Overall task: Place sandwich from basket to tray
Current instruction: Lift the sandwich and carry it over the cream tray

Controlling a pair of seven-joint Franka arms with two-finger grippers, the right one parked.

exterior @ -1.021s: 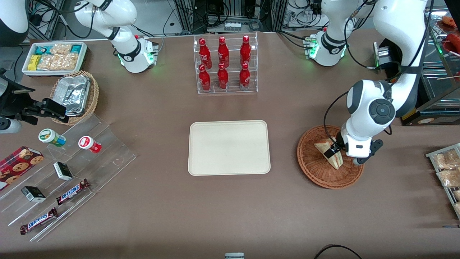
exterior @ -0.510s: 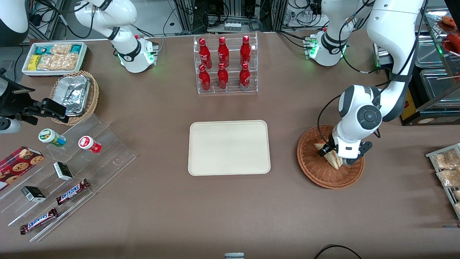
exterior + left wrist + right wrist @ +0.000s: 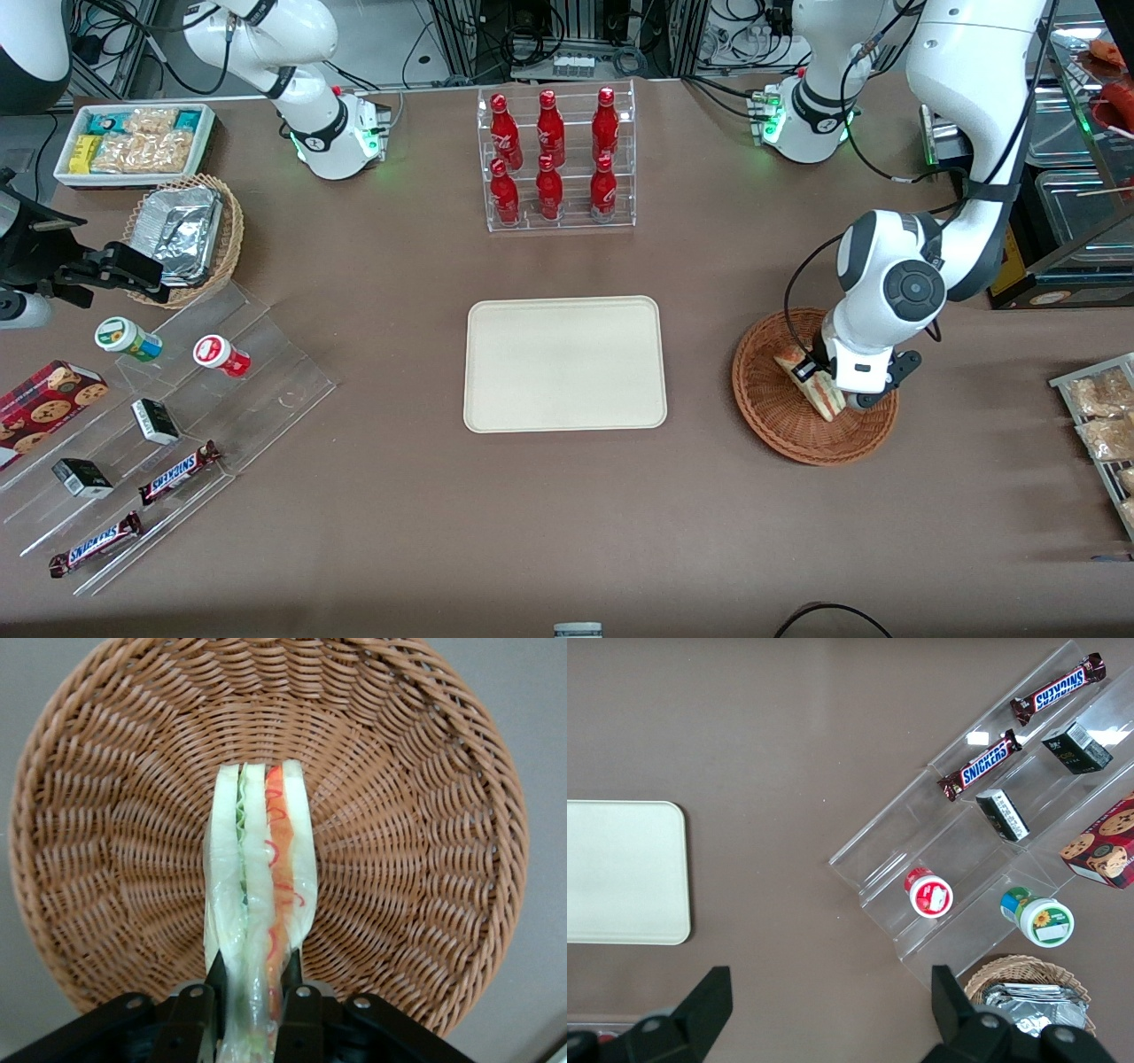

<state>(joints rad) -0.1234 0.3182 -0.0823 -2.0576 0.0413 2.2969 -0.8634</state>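
Observation:
The sandwich (image 3: 820, 390) (image 3: 261, 868), a wrapped wedge of pale bread with green and red filling along its edge, stands on edge in the reddish-brown wicker basket (image 3: 769, 403) (image 3: 416, 815). My left gripper (image 3: 808, 370) (image 3: 254, 988) is over the basket, and its two black fingers are shut on the sandwich's two bread faces. The filling edge faces up toward the wrist camera. The cream-beige tray (image 3: 565, 363) (image 3: 622, 870) lies flat at the table's middle, bare, about a hand's width from the basket toward the parked arm's end.
A clear rack of red bottles (image 3: 555, 159) stands farther from the front camera than the tray. A tan basket with foil containers (image 3: 184, 232), a white snack bin (image 3: 133, 142) and a clear stepped stand with snacks (image 3: 159, 425) sit toward the parked arm's end. A rack of packets (image 3: 1099, 416) lies beside the basket.
The left arm shifted toward the tray over the basket and its fingers closed onto the sandwich, which now sits more upright than before.

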